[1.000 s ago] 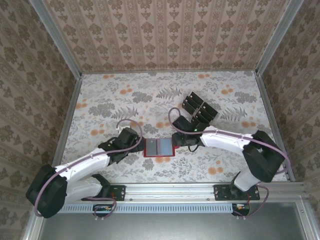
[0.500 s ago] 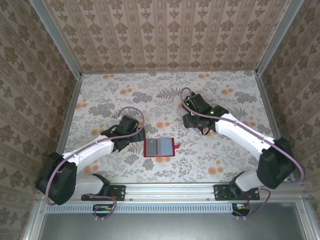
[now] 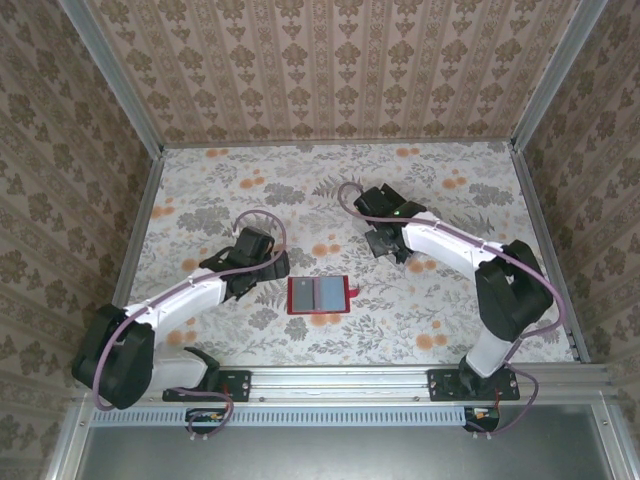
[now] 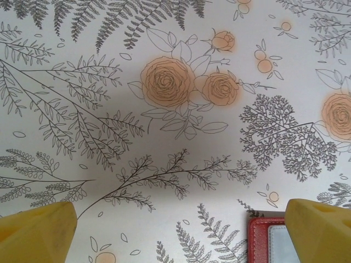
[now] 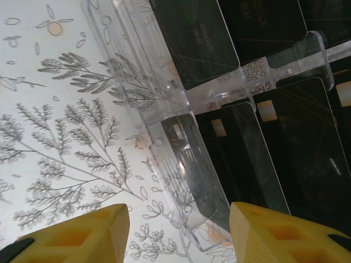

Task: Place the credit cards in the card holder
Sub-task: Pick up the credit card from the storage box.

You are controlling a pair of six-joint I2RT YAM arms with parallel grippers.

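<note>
The left arm stretches low across the floral-printed counter (image 3: 200,200), its gripper (image 4: 178,233) spread fully wide and empty just beside the small red folding card holder (image 3: 318,296), which lies open and flat near the counter's front edge. The right arm folds at the elbow and reaches over the clear plastic tray (image 5: 164,93) farther back. Its gripper (image 5: 178,235) is half parted, clasping nothing, above the flat black rectangular credit cards (image 5: 269,159) in the tray's compartments.
</note>
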